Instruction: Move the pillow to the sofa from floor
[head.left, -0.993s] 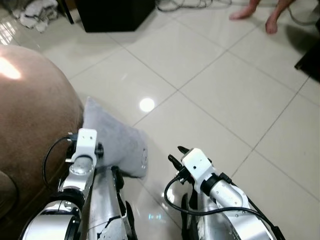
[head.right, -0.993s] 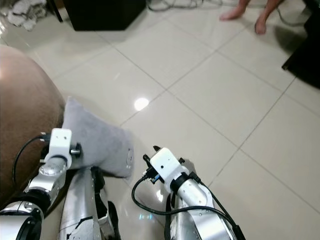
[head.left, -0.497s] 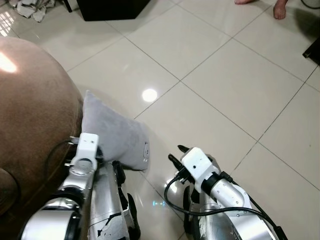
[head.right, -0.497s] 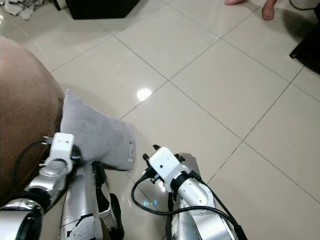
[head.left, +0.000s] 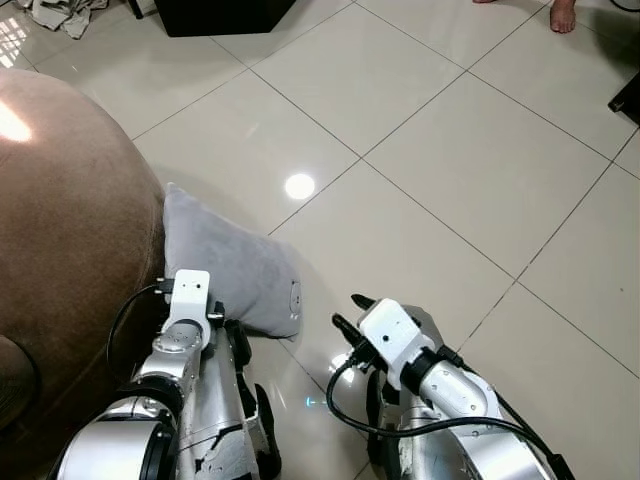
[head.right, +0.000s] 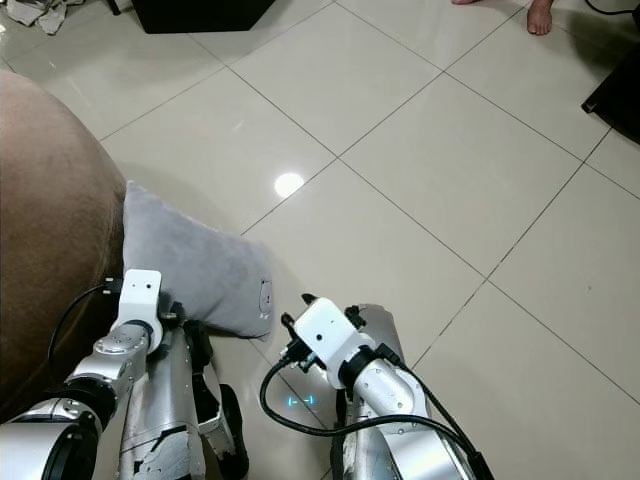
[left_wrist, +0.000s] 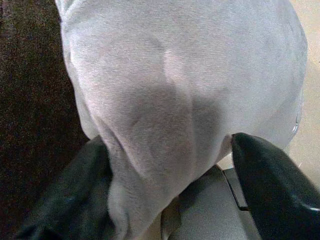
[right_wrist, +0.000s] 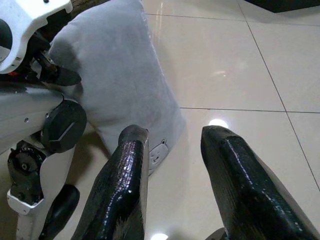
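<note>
The left gripper (left_wrist: 170, 165) has its two black fingers spread to either side of a fold at the near end of the grey pillow (head.left: 225, 265), the cloth bulging between them, so it straddles the fabric but, as far as I can judge, is not yet clamped. The pillow lies on the tiled floor (head.left: 450, 170), leaning against the brown sofa (head.left: 60, 230), at about 11 o'clock from the robot's body. The right gripper (right_wrist: 175, 175) hangs apart and empty, pointing toward the pillow's bear-face corner (right_wrist: 156, 152) without touching it. To do this step well, the left fingers should take a deep bite of the fold before closing, since soft cloth is likely to slip out of a shallow pinch; the right gripper could steady the far corner. The sofa's rounded edge sits tight against the pillow, so the lift probably needs to go up first, then across toward 9 o'clock. Open floor stretches from 12 to 3 o'clock; a person's foot (head.left: 563, 14) stands well away at 1 o'clock.
</note>
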